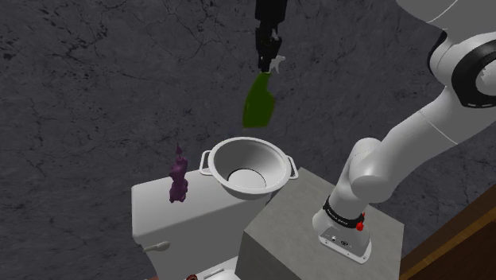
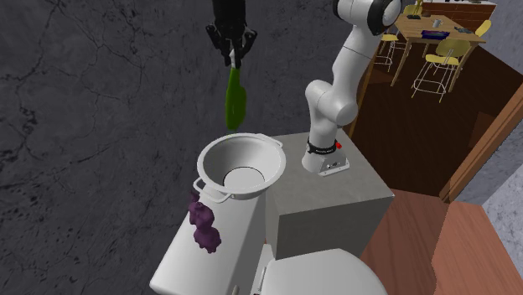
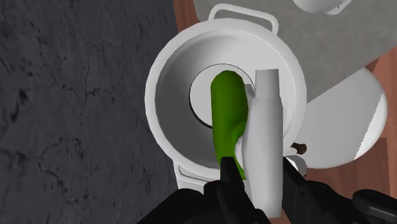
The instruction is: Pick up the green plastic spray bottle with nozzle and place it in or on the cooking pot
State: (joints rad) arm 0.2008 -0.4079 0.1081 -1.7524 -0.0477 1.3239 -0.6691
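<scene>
Black jaws squeeze the top of the green spray bottle with white nozzle [image 1: 259, 102], hanging high over the round white pot [image 1: 270, 163].

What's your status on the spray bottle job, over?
Tool shut on green spray bottle, held high. Bottle hanging over white pot, not yet in. Nothing between them; purple figure beside pot.

The white arm [image 1: 373, 171] rises at the shoulder view's lower right, bends sharply and reaches high out of the frame. Its wrist points straight down. The black gripper [image 1: 269, 64] hangs in the air, fingers [image 3: 230, 188] clasping the green spray bottle [image 1: 259, 102] by its nozzle end.
</scene>
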